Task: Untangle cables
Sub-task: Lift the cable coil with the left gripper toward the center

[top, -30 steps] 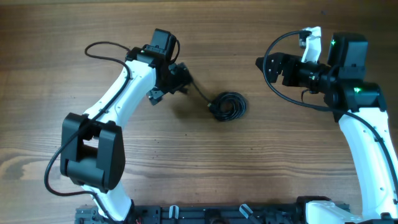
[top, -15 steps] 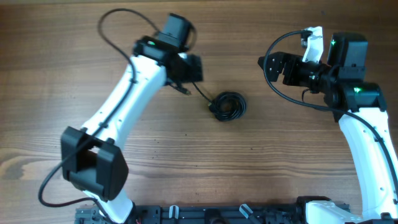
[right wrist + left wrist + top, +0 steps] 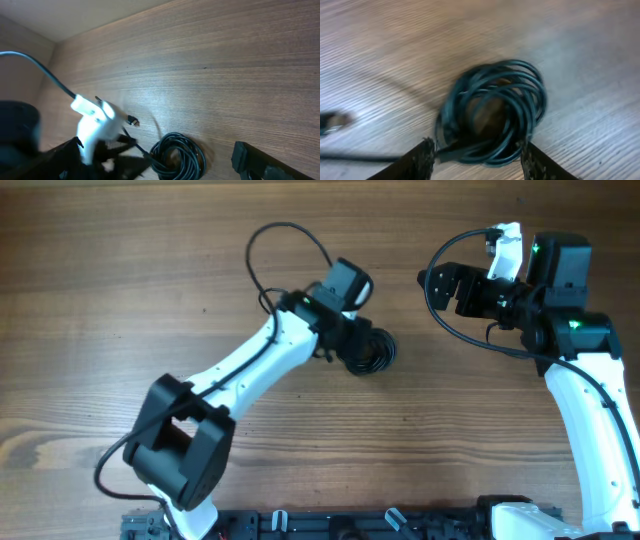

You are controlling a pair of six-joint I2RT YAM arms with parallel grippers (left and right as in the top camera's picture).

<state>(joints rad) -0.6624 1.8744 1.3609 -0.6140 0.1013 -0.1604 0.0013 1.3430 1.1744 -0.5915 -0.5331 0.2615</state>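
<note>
The step in hand looks like the first grab at the tangle. The cables (image 3: 374, 352) are lying as one tight black coil near the middle of the wooden surface (image 3: 120, 300), a little toward the far side, and only one strand is lying free of them yet. The left claw (image 3: 477, 165) is reaching in from the left and sitting low over the coil. Its two fingers are standing partly apart and straddling the coil's near edge, with strands lying between them. The wrist view is too blurred to tell whether the pads are pressing on any strand, so I am taking it as released rather than grasping. One loose strand is running off to the left from the coil, and a small plug end (image 3: 132, 120) is lying just beside the coil on that side. The right claw (image 3: 424, 290) is hanging spread wide and holding nothing, well apart to the right and farther back. The next move is probably calling for the left claw to pinch only a few strands or the free end rather than the whole bundle. The right claw would then be needed to pin the coil while a loop is drawn out. No container is showing anywhere; the coil is resting directly on the bare wood.
</note>
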